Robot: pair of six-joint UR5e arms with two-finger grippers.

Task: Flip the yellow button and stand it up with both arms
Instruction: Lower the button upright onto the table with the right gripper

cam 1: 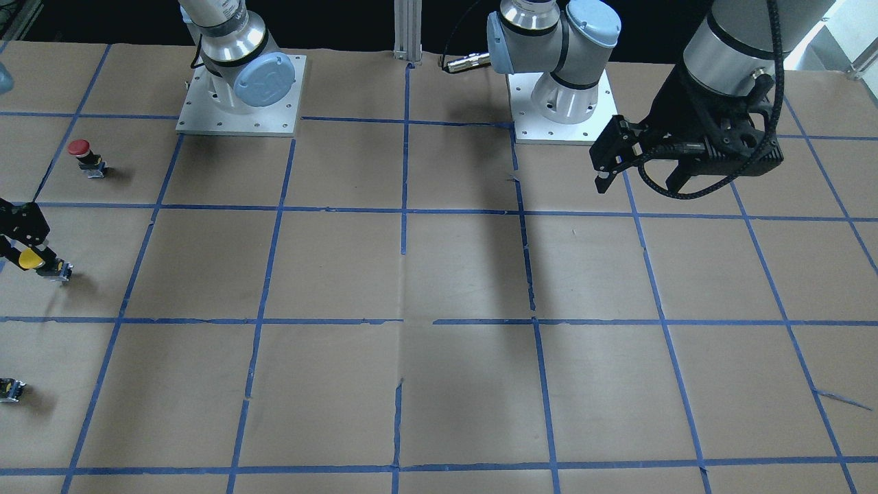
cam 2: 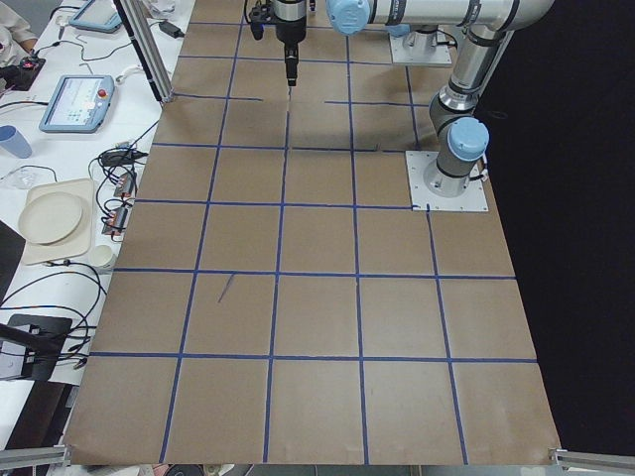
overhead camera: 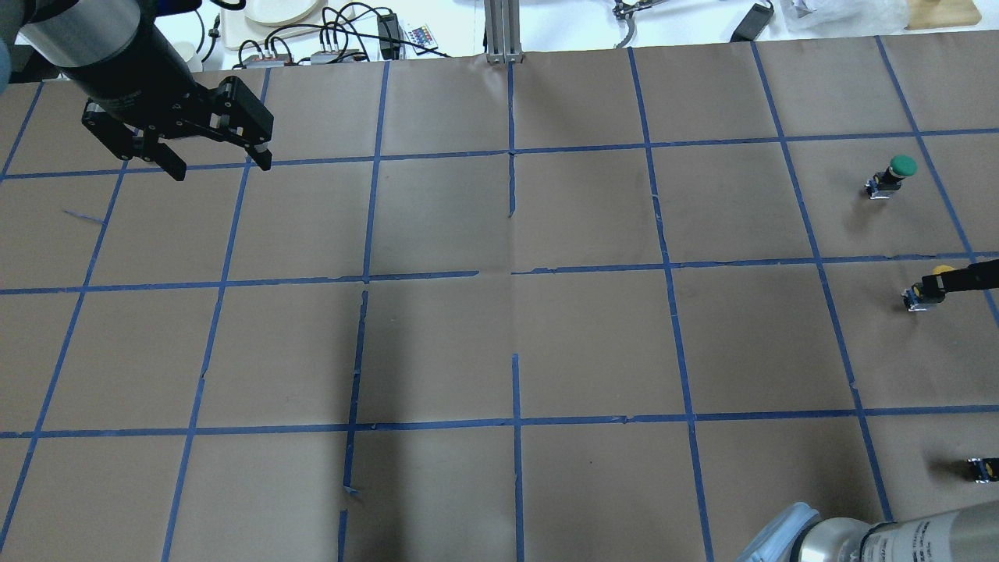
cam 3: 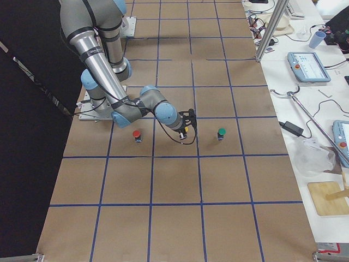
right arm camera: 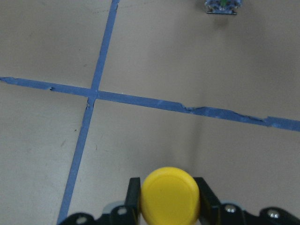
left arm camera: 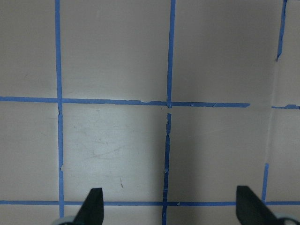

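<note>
Closest to me, at the table's [cam 3: 174, 180] right-hand end, three buttons stand in a row across the brown paper. The red button [cam 3: 136, 135] is nearest the robot, the green button [cam 3: 221, 132] is farthest out, and the yellow button [right arm camera: 167, 197] is between them, well apart from both.

The right arm [cam 3: 103, 60] bends low over the paper. The right gripper [cam 1: 26, 250] has its jaws clamped on the yellow cap. In the wrist view one of the black fingers [right arm camera: 134, 194] sits on each side of it. The button's grey body sticks out past the fingertips and tilts low over the paper. I can't tell whether it touches the paper.

Far down the table, on the robot's other side, the left arm [cam 1: 727, 41] comes in from above. The left gripper [overhead camera: 222, 168] hangs well clear of the surface and points downward with its jaws spread wide apart. Beneath it are only brown paper and crossing blue tape lines [left arm camera: 169, 70].
</note>
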